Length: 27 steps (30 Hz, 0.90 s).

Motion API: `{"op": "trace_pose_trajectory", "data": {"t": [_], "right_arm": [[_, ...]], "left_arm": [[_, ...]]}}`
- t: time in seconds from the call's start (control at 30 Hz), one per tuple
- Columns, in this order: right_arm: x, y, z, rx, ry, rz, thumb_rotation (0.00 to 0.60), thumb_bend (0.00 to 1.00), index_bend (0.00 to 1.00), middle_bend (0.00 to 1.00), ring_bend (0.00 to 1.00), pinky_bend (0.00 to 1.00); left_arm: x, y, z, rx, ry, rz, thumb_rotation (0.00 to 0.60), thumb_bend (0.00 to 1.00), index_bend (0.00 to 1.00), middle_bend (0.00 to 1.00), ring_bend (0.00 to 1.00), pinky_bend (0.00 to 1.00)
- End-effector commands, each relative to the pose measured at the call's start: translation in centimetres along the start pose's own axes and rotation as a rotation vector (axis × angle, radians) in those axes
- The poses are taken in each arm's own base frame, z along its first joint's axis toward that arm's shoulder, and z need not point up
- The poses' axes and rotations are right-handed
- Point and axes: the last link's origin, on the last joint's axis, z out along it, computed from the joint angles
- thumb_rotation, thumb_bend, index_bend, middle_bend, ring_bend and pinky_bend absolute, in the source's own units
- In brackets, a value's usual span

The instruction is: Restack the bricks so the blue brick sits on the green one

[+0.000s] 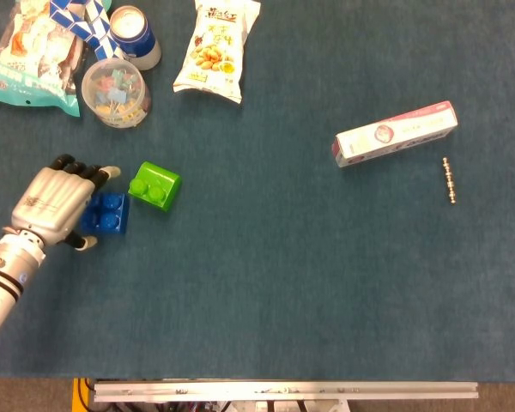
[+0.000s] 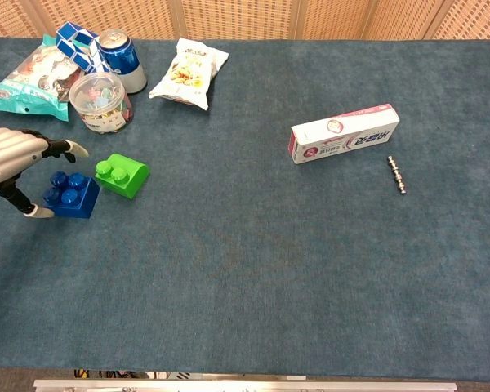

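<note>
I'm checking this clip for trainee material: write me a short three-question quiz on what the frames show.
1. True or false: the blue brick already sits on the green brick.
2. Which hand is at the blue brick? A) left hand B) right hand
3. Fill in: the toothpaste box lies beside a small metal ____.

Key: 1 false, they lie side by side on the table; 2 A, the right hand is in neither view; 3 rod.

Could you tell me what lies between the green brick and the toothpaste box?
Only bare blue table cloth, seen in both views, between green brick and toothpaste box.
</note>
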Motion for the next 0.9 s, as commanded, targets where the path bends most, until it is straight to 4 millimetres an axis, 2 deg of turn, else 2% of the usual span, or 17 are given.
{"op": "trace_pose_trajectory", "data": {"t": [0.03,0.57,0.9], "right_arm": [[0.0,0.0,0.0,0.001,0.002,0.0,0.6,0.31,0.37,0.35,0.24,0.31],[0.1,0.0,-0.2,-0.002,0.005,-0.001,0.6,0.31,0.37,0.35,0.24,0.31],[0.3,0.4,-0.3,-0.011,0.008,-0.002,0.6,0.31,0.37,0.35,0.25,0.31]], "left_arm": [[-0.4,-0.3,-0.1,0.028,0.005,0.027,0.6,0.09,0.19,0.25,0.22,0.14],[-1.5,-0.3,1.2,0.094,-0.04,0.028,0.6,0.09,0.25,0.25,0.22,0.14],[-1.8,-0.2,2.1,0.1,-0.037,0.025,0.6,0.16,0.34,0.28,0.22,0.14]]}}
